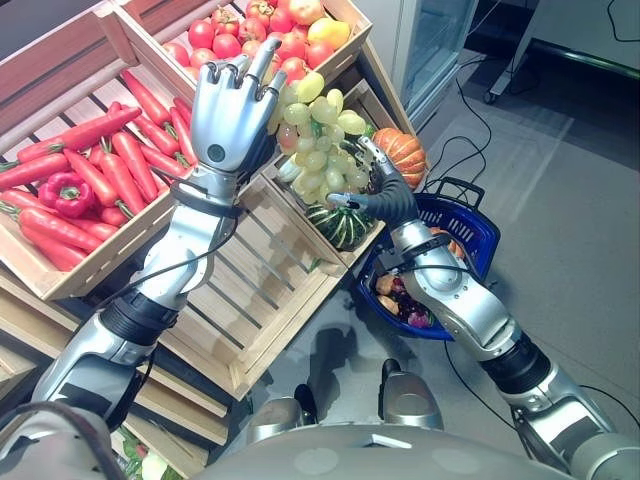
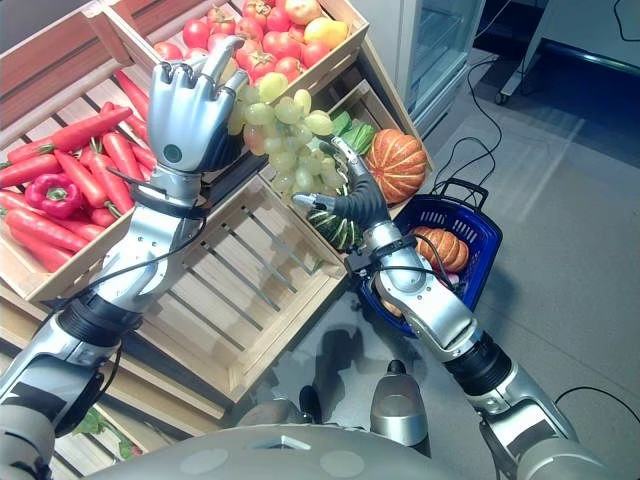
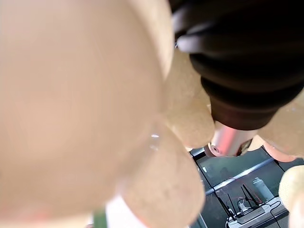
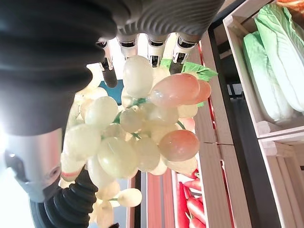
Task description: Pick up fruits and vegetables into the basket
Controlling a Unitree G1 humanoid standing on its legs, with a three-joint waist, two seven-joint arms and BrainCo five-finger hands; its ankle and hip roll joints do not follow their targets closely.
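Green grapes (image 1: pixel 318 135) hang above the crates, gripped at the top by the left hand (image 1: pixel 232 105); the right hand (image 1: pixel 378 190) reaches in beside them from below, fingers spread open. Mid-transfer, I judge; next, close the right hand on them and let go with the left.

I can't read any text, label, number or sign from here. The wooden crates (image 1: pixel 250 300), the blue basket (image 1: pixel 478 232) and the produce carry no lettering I can make out in either head view or at the wrists.
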